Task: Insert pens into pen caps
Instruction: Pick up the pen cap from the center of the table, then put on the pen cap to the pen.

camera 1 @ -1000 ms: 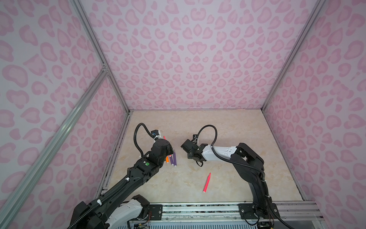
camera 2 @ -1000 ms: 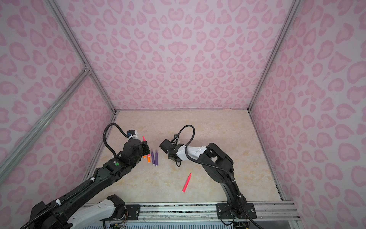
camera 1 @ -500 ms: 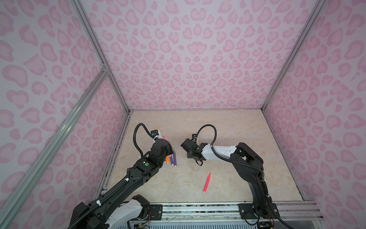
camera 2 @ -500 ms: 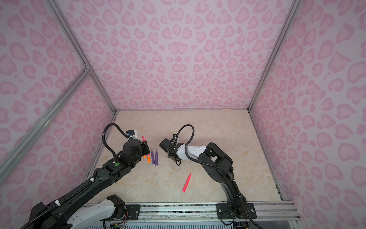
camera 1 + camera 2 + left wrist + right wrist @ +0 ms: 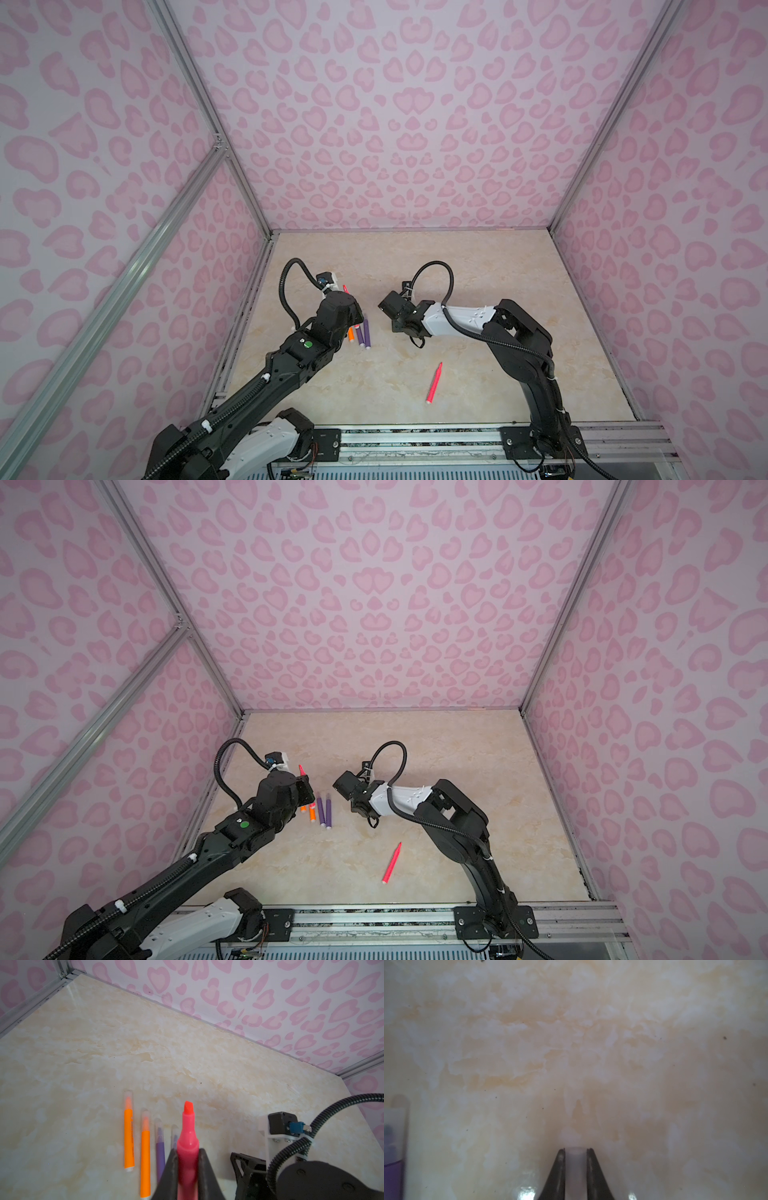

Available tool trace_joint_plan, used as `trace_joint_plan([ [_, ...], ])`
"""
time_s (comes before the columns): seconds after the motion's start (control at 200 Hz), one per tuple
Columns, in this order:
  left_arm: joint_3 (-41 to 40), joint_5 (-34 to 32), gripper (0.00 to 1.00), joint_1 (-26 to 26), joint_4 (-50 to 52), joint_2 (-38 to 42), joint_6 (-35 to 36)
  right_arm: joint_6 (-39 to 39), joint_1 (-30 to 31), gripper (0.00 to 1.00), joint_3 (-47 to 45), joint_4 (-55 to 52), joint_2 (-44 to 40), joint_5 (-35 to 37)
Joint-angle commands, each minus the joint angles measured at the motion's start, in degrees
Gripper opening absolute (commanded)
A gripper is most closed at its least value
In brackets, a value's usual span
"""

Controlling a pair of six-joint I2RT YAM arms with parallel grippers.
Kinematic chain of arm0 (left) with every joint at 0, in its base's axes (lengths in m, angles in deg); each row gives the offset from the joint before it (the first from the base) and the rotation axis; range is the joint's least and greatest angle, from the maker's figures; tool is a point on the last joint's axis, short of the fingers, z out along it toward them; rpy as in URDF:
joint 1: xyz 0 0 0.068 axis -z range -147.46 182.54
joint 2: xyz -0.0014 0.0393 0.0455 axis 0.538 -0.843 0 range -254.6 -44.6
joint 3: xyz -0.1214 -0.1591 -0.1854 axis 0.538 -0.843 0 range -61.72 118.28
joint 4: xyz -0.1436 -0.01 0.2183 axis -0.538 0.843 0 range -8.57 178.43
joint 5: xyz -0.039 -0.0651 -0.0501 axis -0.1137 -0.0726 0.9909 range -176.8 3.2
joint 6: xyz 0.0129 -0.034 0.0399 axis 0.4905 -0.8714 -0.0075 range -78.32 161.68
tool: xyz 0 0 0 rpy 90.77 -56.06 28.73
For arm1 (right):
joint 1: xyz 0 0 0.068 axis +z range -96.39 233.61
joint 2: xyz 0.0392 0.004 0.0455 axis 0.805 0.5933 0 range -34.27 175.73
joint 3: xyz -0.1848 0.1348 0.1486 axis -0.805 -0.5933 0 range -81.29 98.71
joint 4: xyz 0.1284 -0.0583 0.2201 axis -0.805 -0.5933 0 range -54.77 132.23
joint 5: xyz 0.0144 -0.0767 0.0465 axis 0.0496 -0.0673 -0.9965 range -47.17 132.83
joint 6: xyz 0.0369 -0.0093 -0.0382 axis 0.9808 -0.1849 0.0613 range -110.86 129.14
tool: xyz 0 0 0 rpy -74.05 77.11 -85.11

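Observation:
My left gripper (image 5: pixel 188 1159) is shut on a pink-red pen (image 5: pixel 188 1138), whose bare chisel tip points away from the jaws; in both top views the tip (image 5: pixel 345 288) (image 5: pixel 301 769) sticks up past the wrist. My right gripper (image 5: pixel 576 1150) is low over the beige surface and shut on a clear pen cap (image 5: pixel 576 1165). Two orange pens (image 5: pixel 128 1132) (image 5: pixel 145 1157) and two purple pens (image 5: pixel 160 1153) (image 5: pixel 367 335) lie side by side with clear caps on. The second purple one is partly hidden behind my left finger. Another pink-red pen (image 5: pixel 434 382) (image 5: pixel 392 863) lies uncapped nearer the front.
The capped row (image 5: pixel 320 810) lies between the two arms, close to my left gripper. One capped purple pen (image 5: pixel 394 1147) shows at the edge of the right wrist view. Pink patterned walls (image 5: pixel 395 124) enclose the floor on three sides; a metal rail (image 5: pixel 415 440) runs along the front.
My right gripper's jaws have closed on the clear cap. Both arms have stayed almost where they were.

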Motion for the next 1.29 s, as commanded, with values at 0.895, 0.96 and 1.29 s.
trace_joint_plan([
  [0.895, -1.75, 40.92, 0.03, 11.0, -25.89, -6.11, 12.94, -4.4, -6.46, 0.1, -38.32, 40.3, -54.65, -8.86],
  [0.96, -1.91, 41.9, 0.03, 11.67, -26.75, -6.14, 13.21, -4.3, -6.44, 0.09, -38.06, 42.56, -54.57, -10.51],
  [1.29, -2.0, 41.24, 0.03, 12.57, -26.72, -5.66, 13.82, -2.74, -5.7, 0.04, -36.01, 45.97, -50.93, -18.82],
])
